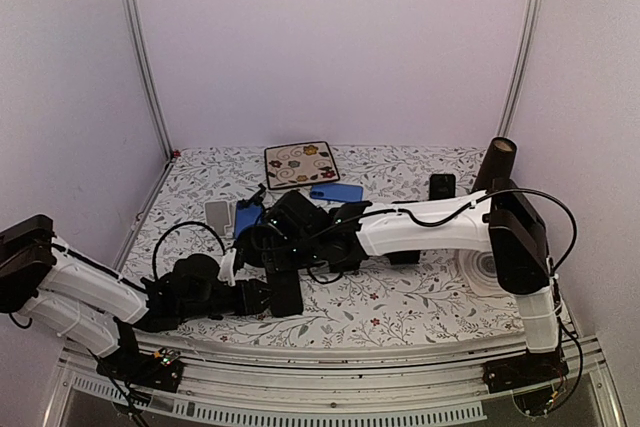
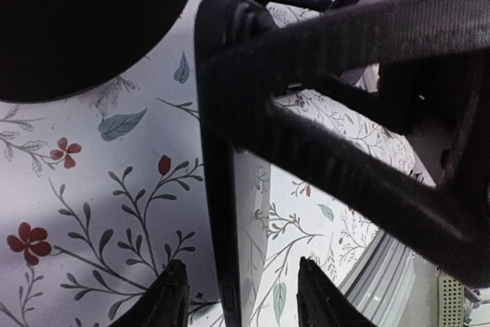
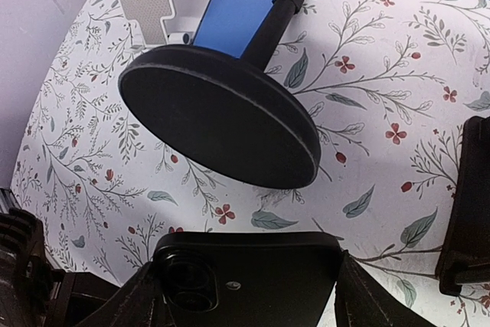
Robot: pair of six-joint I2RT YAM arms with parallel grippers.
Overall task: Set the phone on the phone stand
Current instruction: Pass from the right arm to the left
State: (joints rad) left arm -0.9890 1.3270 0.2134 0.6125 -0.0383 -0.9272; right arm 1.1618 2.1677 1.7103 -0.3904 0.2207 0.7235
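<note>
A black phone [image 3: 260, 277], camera side up, spans the fingers of my right gripper [image 3: 245, 296], which is shut on its two long edges. The phone stand [image 3: 222, 124], a black round base with a thin stem leaning away, lies tipped over on the floral cloth just beyond the phone. In the left wrist view the same phone [image 2: 226, 220] shows edge-on between the fingers of my left gripper [image 2: 245, 300], with a gap on each side. The stand's base [image 2: 84, 21] fills that view's top left. In the top view the phone [image 1: 285, 285] lies between both grippers.
A white stand [image 1: 217, 213] and a blue phone [image 1: 247, 217] lie behind the phone stand. Further back are a patterned square mat [image 1: 301, 164], another blue phone [image 1: 336, 192], a black phone [image 1: 442, 185] and a brown cylinder [image 1: 497, 162]. A white round pad [image 1: 485, 269] sits at the right.
</note>
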